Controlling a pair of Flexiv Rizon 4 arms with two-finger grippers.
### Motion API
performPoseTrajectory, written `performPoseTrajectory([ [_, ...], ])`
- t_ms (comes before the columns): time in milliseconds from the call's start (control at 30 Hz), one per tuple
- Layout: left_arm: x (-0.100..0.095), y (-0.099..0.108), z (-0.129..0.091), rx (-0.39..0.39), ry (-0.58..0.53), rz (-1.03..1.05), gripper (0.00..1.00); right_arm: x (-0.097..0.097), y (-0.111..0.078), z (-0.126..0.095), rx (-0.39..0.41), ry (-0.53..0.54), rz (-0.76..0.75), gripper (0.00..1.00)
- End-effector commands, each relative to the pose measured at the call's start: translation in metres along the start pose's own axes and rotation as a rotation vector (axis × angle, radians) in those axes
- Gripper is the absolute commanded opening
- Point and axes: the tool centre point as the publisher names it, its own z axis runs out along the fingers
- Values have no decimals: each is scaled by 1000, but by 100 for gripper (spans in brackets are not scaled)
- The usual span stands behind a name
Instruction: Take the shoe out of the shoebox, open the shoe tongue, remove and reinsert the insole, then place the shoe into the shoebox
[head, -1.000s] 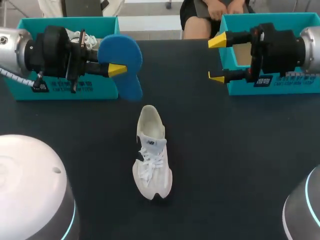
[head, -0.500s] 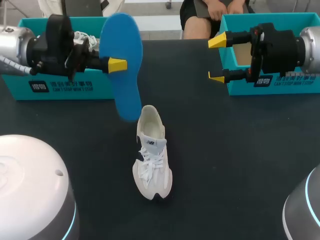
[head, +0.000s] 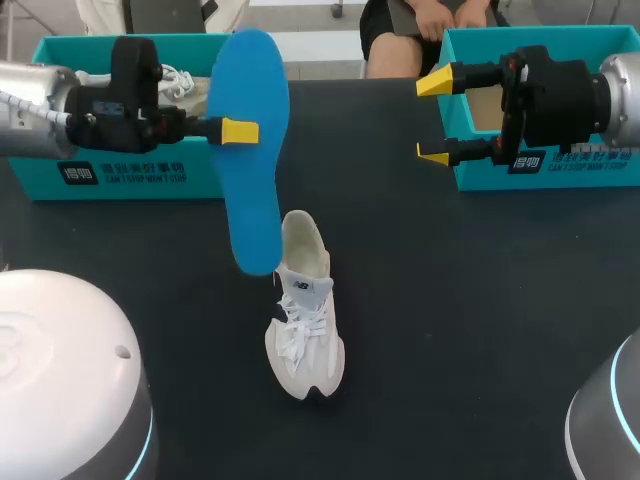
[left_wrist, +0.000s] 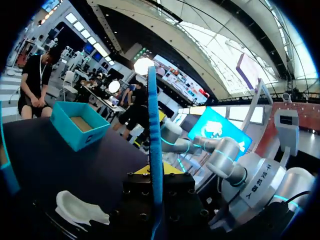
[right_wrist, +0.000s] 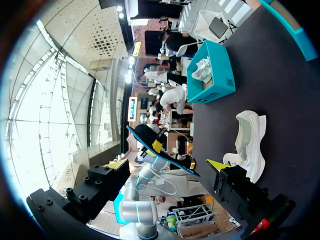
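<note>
- left gripper (head: 238, 131): fingers clamped flat on a blue foam insole (head: 252, 150), biting just above its mid-length. One yellow tip shows on the near face; the other is hidden behind the foam.
- left wrist view: the insole (left_wrist: 155, 150) is edge-on, a thin blue strip running straight out from between the fingers.
- the insole hangs lengthwise in the air. Its low end hangs just left of the heel opening of a white lace-up running shoe (head: 303, 320); cannot tell if they touch.
- the shoe sits upright on the black table (head: 450, 300), outside both boxes, below and ahead of the left fingers, toe pointing to the robot.
- behind the left fingers: teal cardboard shoebox (head: 130, 170), with a second white shoe (head: 170, 80) inside.
- right gripper (head: 433, 117): fingers wide apart, nothing between them, hanging in front of the near corner of a second teal shoebox (head: 540, 170), well apart from the shoe.
- right wrist view: the shoe (right_wrist: 247, 142) lies ahead of the spread yellow tips, on the table.
</note>
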Motion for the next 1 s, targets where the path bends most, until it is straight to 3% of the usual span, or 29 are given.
performPoseTrajectory([
  [33,-12,1,6,-41,6,-684,0,0,0,1,0,-2,1,100],
  [400,-35,14,30,-48,52,-896,0,0,0,1,0,-2,1,100],
  [633,-43,13,39,-34,86,-885,0,15,-10,13,-4,-276,-89,100],
  [867,-47,11,41,-24,88,-891,0,25,-19,27,7,-429,-122,100],
  [1000,-51,8,43,-14,95,-887,0,35,-24,39,10,-568,-97,100],
])
